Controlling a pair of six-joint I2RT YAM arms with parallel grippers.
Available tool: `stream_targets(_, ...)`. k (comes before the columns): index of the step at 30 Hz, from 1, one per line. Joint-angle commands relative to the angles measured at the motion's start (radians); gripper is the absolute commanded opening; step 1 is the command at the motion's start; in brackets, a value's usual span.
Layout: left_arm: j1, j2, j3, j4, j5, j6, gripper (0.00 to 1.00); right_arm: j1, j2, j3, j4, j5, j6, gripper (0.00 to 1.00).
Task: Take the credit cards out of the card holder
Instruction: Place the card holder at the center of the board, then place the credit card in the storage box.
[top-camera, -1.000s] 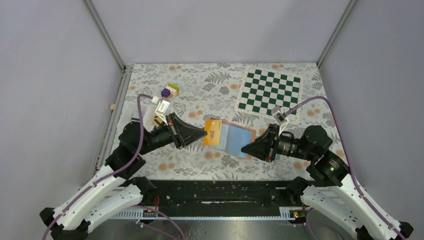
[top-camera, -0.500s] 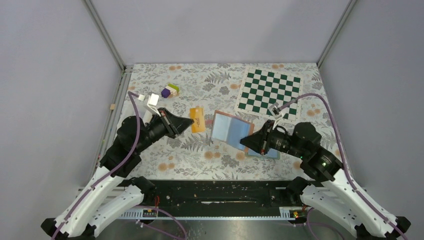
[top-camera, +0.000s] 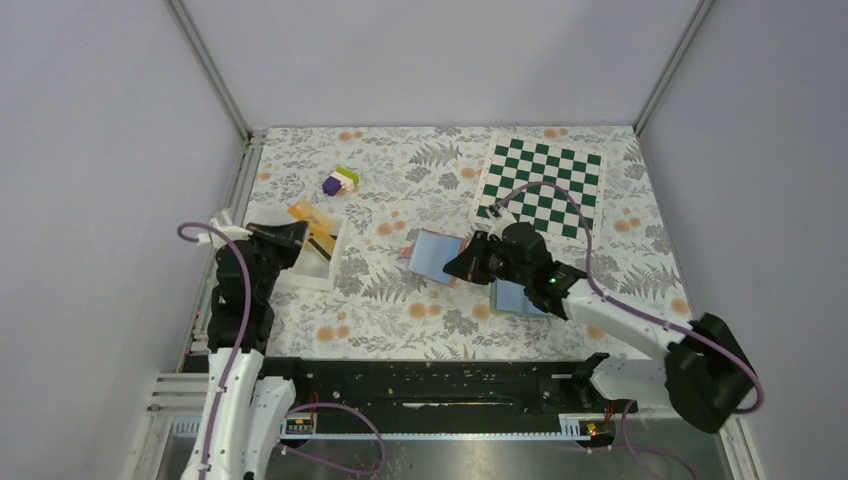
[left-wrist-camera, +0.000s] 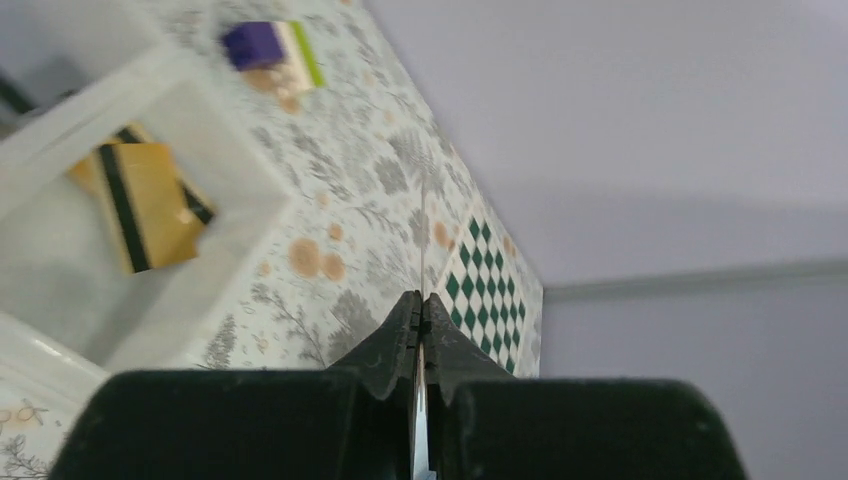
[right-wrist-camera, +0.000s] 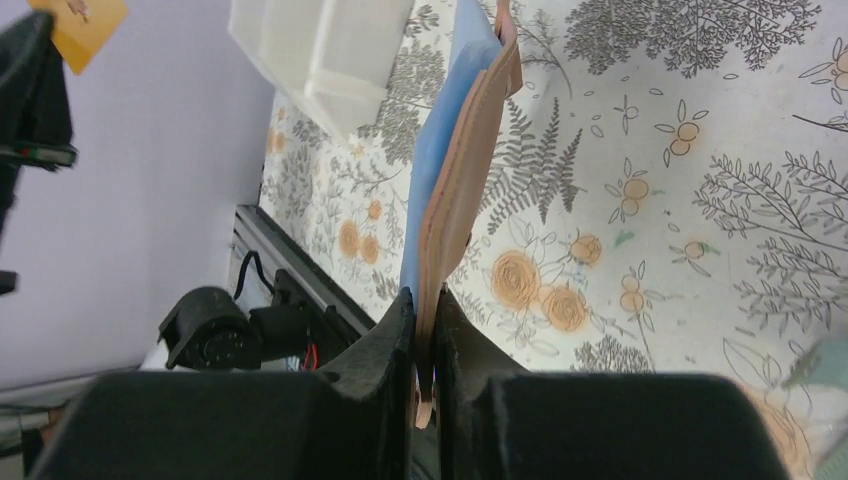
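Swung thin yellow-orange credit card (top-camera: 305, 212) from worktop (top-camera: 400, 175) centre to above white plastic tray (top-camera: 318, 280), clamped in closed left end effector (left-wrist-camera: 420, 305), with right end effector (right-wrist-camera: 425, 300) pinching tan blue-paged card holder (right-wrist-camera: 455, 190) aloft; next, drop into tray.

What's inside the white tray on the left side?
Two overlapping yellow-orange cards with dark stripes lie in the white tray. Anything beneath them is covered.
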Motion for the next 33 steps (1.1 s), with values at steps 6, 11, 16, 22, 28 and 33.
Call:
stream_targets(6, 0.124, 0.015, -0.259, 0.247, -0.06, -0.355, 0.0, -0.068, 0.27, 0.009, 0.343, -0.015, 0.157, 0.16)
stream_targets(11, 0.125, -0.063, -0.35, 0.261, -0.246, -0.407, 0.0, -0.093, 0.315, 0.034, 0.274, -0.041, 0.131, 0.89)
stream_targets(16, 0.125, -0.021, -0.405, 0.381, -0.326, -0.395, 0.0, -0.102, 0.202, 0.022, 0.19, -0.029, 0.064, 1.0)
stream_targets(22, 0.124, 0.096, -0.396, 0.491, -0.271, -0.328, 0.0, -0.103, 0.003, 0.041, 0.029, 0.023, -0.068, 1.0)
stream_targets(28, 0.122, 0.107, -0.285, 0.626, 0.076, 0.126, 0.0, -0.103, -0.125, 0.17, -0.088, -0.144, -0.296, 0.99)
stream_targets(33, 0.071, 0.071, -0.186, 0.618, 0.364, 0.356, 0.0, -0.105, -0.067, 0.348, -0.139, -0.204, -0.207, 1.0)
